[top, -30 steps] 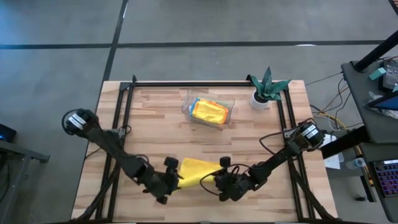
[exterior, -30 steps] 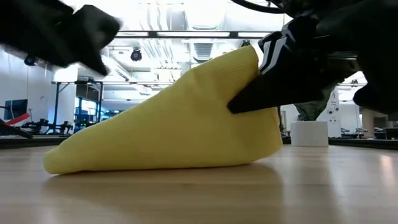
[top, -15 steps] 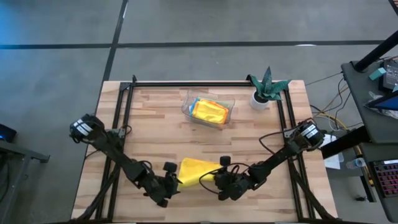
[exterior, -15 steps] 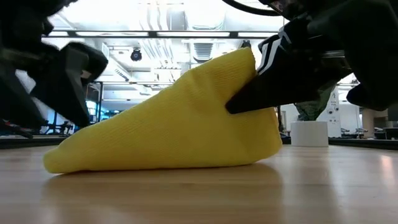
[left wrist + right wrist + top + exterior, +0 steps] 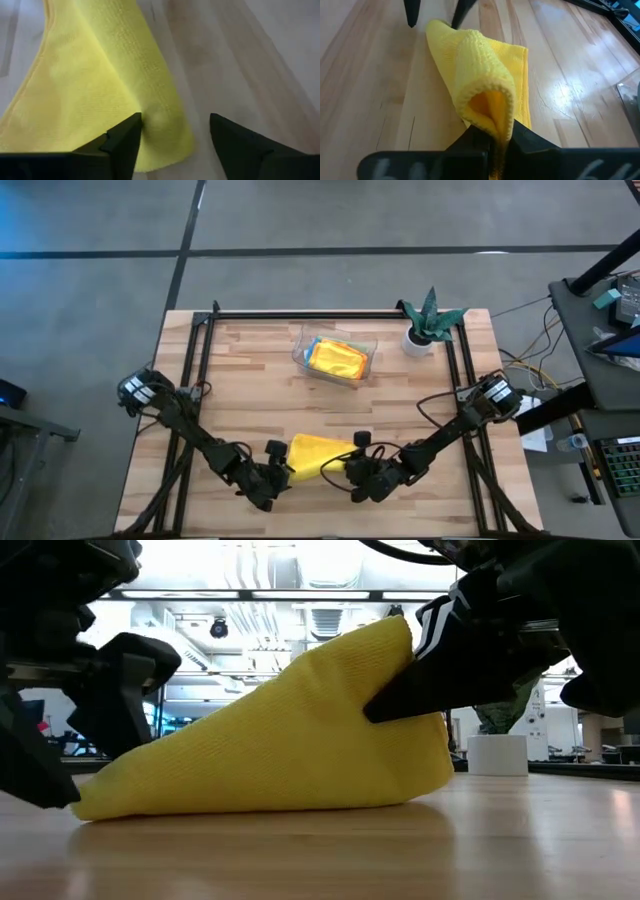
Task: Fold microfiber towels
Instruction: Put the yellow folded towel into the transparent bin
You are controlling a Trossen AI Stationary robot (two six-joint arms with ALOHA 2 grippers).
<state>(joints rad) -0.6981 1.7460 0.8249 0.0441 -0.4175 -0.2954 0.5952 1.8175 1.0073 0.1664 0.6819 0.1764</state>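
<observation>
At the near edge of the wooden surface (image 5: 250,380), the left claw (image 5: 278,472) sits low on the boards with its fingers (image 5: 125,142) spread apart — they straddle the flattened corner of the yellow towel (image 5: 318,455), one fingertip just touching the cloth's folded edge, the other on bare wood beside it. Nothing is gripped there. In the low view that claw (image 5: 80,710) stands right at the towel's low end, where the fabric (image 5: 290,740) tapers down to the surface.

From that corner the towel rises to its right — a doubled wedge, lying flat at the left claw and lifted off the boards at the other end. The right claw (image 5: 345,470) is clamped together on that raised end; in its wrist view the pinched fold (image 5: 487,100) bulges up as a loop just ahead of the closed fingers (image 5: 520,142), and the rest of the cloth trails away toward the left claw's tips (image 5: 435,10).

Farther back, near the middle of the surface, a clear tray (image 5: 303,350) holds more folded towels (image 5: 337,359), yellow uppermost. To its right, at the far corner, stands a small plant in a white pot (image 5: 418,340).
</observation>
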